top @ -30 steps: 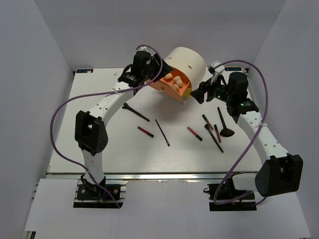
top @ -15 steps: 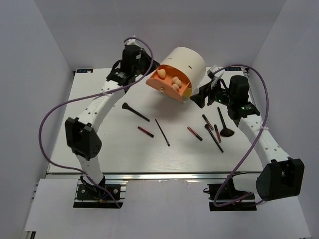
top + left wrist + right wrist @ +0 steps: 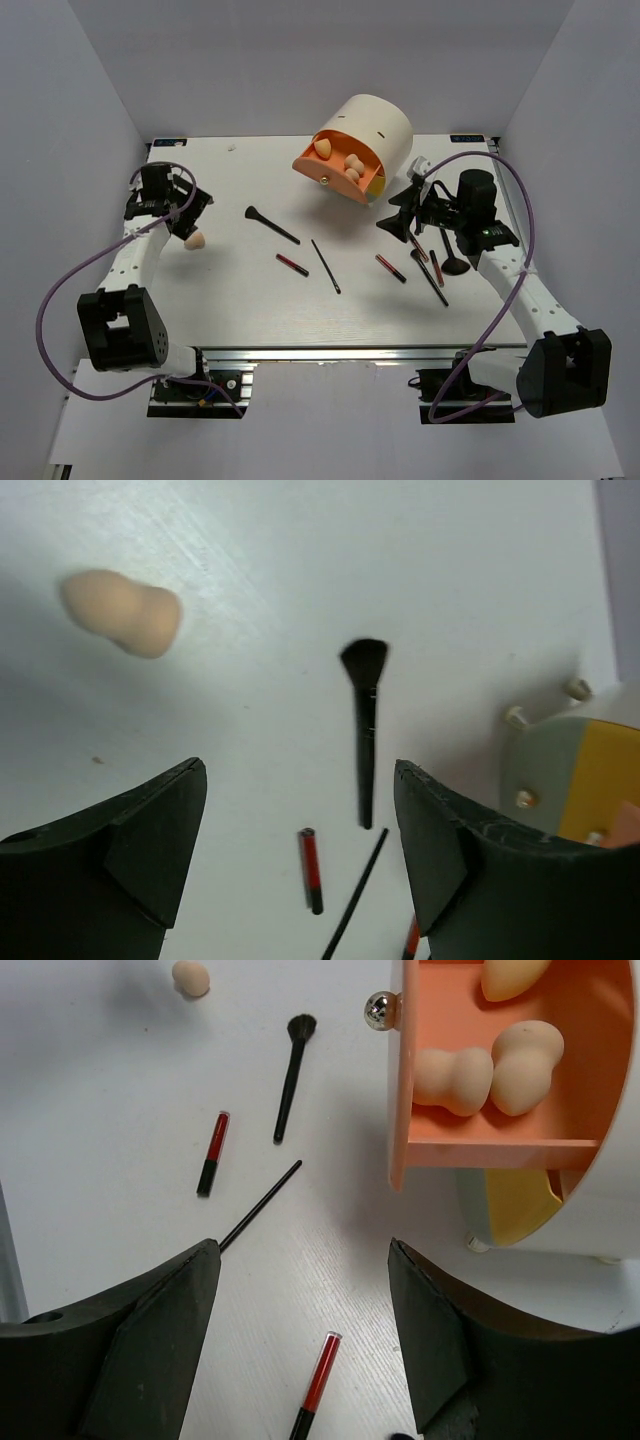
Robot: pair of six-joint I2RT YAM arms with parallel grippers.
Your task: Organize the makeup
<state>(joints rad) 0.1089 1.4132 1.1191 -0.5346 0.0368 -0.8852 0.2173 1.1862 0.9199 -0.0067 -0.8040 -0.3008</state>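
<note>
The cream case (image 3: pixel 372 125) lies at the back with its orange drawer (image 3: pixel 322 172) open, and three beige sponges (image 3: pixel 352 167) are in it. A fourth sponge (image 3: pixel 196 240) lies on the table at the left, also in the left wrist view (image 3: pixel 122 613). My left gripper (image 3: pixel 187 212) hangs open and empty just above and behind it (image 3: pixel 298 780). A black brush (image 3: pixel 270 225), a red-and-black stick (image 3: pixel 291 264), a slim black stick (image 3: pixel 325 266) and another red stick (image 3: pixel 390 268) lie mid-table. My right gripper (image 3: pixel 393 218) is open and empty over a red stick (image 3: pixel 320 1375), beside the drawer (image 3: pixel 500 1145).
More sticks and brushes (image 3: pixel 448 245) lie in a bunch at the right under my right arm. The case's yellow lower drawer (image 3: pixel 520 1205) is shut. White walls close in the left, right and back sides of the table.
My left arm has swung from the case's drawer to the far left. A sponge now lies on the table there, where none showed before. My right gripper moved slightly down and left.
</note>
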